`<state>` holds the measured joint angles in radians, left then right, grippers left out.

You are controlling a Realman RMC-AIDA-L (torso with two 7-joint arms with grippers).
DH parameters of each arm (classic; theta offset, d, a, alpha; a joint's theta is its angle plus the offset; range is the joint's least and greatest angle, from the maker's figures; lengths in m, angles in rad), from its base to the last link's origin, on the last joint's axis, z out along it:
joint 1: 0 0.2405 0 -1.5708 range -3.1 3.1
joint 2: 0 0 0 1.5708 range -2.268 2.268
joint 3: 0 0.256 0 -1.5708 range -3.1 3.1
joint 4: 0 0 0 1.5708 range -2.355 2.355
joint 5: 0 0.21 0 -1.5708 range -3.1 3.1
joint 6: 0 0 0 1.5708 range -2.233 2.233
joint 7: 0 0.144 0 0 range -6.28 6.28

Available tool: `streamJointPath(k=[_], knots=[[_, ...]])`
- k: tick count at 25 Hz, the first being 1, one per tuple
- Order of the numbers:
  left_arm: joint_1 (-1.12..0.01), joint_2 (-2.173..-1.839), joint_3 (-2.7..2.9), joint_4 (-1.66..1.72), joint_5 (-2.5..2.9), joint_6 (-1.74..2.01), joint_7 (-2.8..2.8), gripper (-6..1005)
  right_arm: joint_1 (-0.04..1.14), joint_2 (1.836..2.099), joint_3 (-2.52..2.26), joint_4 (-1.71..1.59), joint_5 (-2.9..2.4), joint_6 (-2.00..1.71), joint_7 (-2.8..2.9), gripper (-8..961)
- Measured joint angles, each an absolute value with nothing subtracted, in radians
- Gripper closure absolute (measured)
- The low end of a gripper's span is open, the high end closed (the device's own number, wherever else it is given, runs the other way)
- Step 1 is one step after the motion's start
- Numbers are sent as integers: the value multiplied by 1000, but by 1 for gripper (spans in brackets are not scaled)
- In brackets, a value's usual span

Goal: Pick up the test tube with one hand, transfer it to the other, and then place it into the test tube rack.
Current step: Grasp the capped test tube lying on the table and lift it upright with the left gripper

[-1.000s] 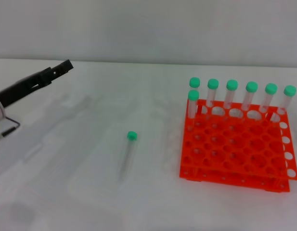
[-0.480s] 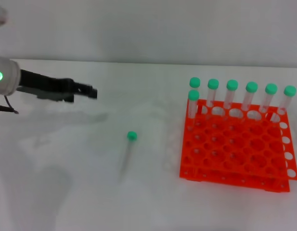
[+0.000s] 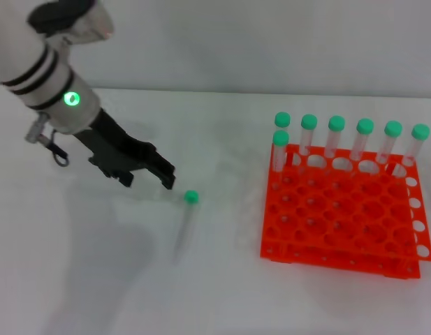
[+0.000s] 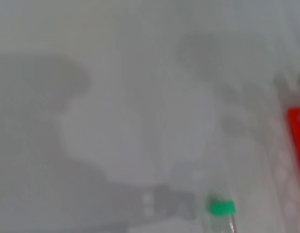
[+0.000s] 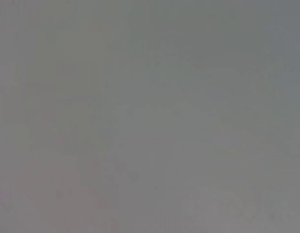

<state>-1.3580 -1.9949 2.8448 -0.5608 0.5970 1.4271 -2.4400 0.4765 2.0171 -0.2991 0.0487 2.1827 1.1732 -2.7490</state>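
Observation:
The test tube lies flat on the white table, its green cap pointing away from me. My left gripper, black-fingered on a wrist with a green ring light, hovers just left of the cap with its fingers apart and empty. The cap also shows in the left wrist view. The orange test tube rack stands at the right; its edge shows red in the left wrist view. My right gripper is out of view; the right wrist view shows only plain grey.
Several green-capped tubes stand upright in the rack's back row, and one more in the row in front at the left. A white wall rises behind the table.
My left arm has swung in from the far left and down toward the lying tube's cap. The tube and the rack have not moved.

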Motion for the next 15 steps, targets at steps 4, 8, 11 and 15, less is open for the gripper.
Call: streamJointPath(k=[4, 8, 11, 15], knots=[[-1397, -2001, 2845, -453, 702, 1384, -2546, 250, 477, 2019, -299, 49, 2183, 1172, -2749, 81], [-1427, -2030, 2846, -409, 777, 1339, -2607, 259, 476, 2020, -299, 49, 2183, 1167, -2750, 81], [-1441, -2048, 2846, -378, 835, 1305, -2648, 265, 473, 2020, -299, 49, 2183, 1165, -2750, 81], [-1452, -2061, 2846, -335, 854, 1278, -2676, 274, 470, 2018, -299, 49, 2183, 1165, -2750, 81]])
